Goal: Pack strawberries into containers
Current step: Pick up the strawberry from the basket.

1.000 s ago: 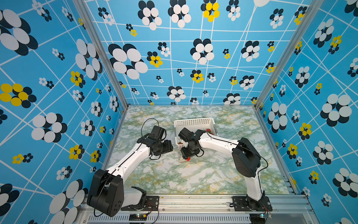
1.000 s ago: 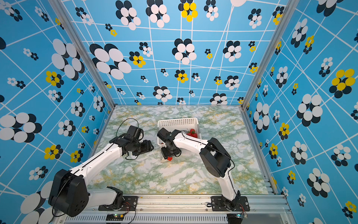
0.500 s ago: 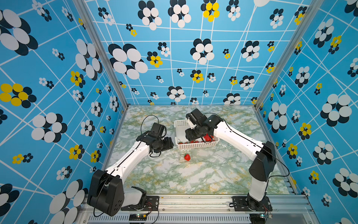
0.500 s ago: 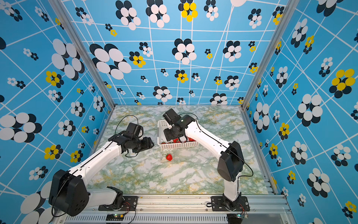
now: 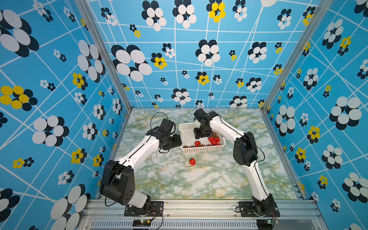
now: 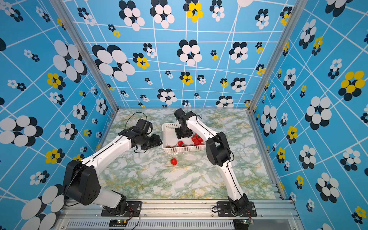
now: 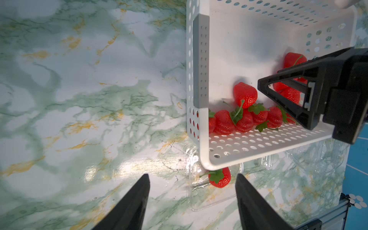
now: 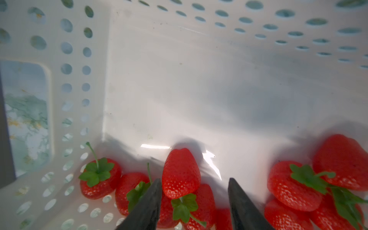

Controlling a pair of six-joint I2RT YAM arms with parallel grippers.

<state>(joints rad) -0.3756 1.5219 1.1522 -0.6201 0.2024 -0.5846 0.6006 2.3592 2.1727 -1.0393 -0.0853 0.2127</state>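
Reference: white basket [image 5: 201, 149]. The tabletop [image 5: 199, 183] on its near side, toward the arm bases, is wide and open. The only obstacle there is a lone strawberry [image 5: 192, 161] just off the basket's near wall, lying in a clear container [image 7: 201, 201]. More clear containers [image 7: 318, 159] sit off the basket's near-right corner and are hard to see. Inside the basket the far half of the floor is bare, while strawberries [image 7: 245, 119] crowd the near wall and the right side. The right gripper [image 8: 194, 179] occupies the interior just above them, jaws apart. The left gripper [image 7: 192, 175] stands just outside the basket's left wall, jaws apart.
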